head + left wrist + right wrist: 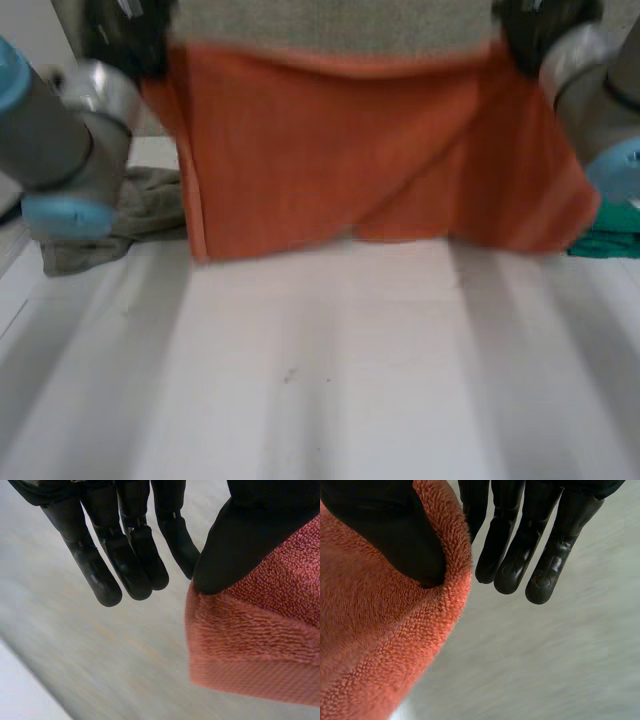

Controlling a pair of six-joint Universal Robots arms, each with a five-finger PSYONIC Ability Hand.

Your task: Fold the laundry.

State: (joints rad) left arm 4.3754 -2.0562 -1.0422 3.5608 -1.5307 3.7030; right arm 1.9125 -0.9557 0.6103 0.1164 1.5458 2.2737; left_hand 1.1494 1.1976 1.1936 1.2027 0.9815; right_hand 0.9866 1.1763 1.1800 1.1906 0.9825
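An orange towel hangs spread out above the white table, its lower edge just over the tabletop. My left hand holds its upper left corner and my right hand its upper right corner. In the left wrist view the thumb presses down on the towel's corner, with the fingers straight beside it. The right wrist view shows the same: the thumb is dug into the towel's edge, and the fingers are straight next to it.
A grey-green cloth lies crumpled on the table under my left arm. A green cloth lies by my right arm. A beige band shows above the towel's upper edge. The near half of the table is bare.
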